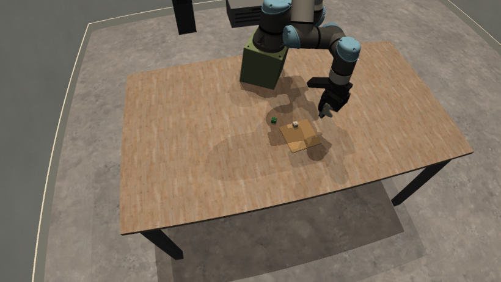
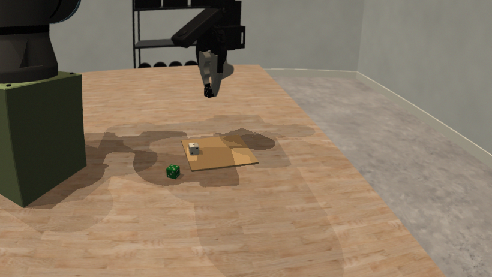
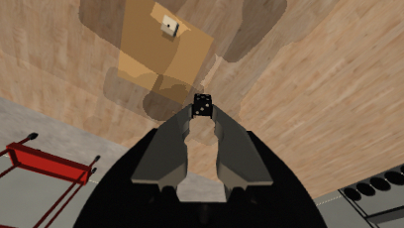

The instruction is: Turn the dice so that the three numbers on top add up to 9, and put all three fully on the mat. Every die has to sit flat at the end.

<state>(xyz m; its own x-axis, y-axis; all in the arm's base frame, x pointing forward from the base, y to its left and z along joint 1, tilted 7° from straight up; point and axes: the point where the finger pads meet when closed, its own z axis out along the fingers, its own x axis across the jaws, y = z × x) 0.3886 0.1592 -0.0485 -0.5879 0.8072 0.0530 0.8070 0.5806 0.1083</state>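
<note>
Tool (image 1: 323, 115) (image 2: 209, 92) (image 3: 201, 105) clamped on the black die (image 2: 208, 91) (image 3: 202, 105), clear of the table (image 1: 196, 168) (image 2: 261, 220) (image 3: 317, 99). White die (image 1: 295, 124) (image 2: 194, 148) (image 3: 169, 26) on the mat (image 1: 297, 136) (image 2: 216, 156) (image 3: 144, 55); green die (image 1: 274, 120) (image 2: 173, 171) off it, toward the base-side edge. Judged light, rigid; grip opposite faces squarely.

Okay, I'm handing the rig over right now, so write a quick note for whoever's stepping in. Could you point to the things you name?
Gripper (image 1: 322, 115) (image 2: 209, 92) (image 3: 201, 105): jaws shut on the black die (image 2: 208, 91) (image 3: 202, 105), held in the air off the mat.
Mat (image 1: 297, 136) (image 2: 220, 154) (image 3: 149, 52): white die (image 1: 295, 124) (image 2: 194, 148) (image 3: 169, 26) sits flat on it.
Green die (image 1: 274, 120) (image 2: 173, 171): on the table, off the mat.
Done: white die placed.
Left: black and green dice onto the mat, all flat, tops adding to 9; recheck the white die's number against that total.
</note>
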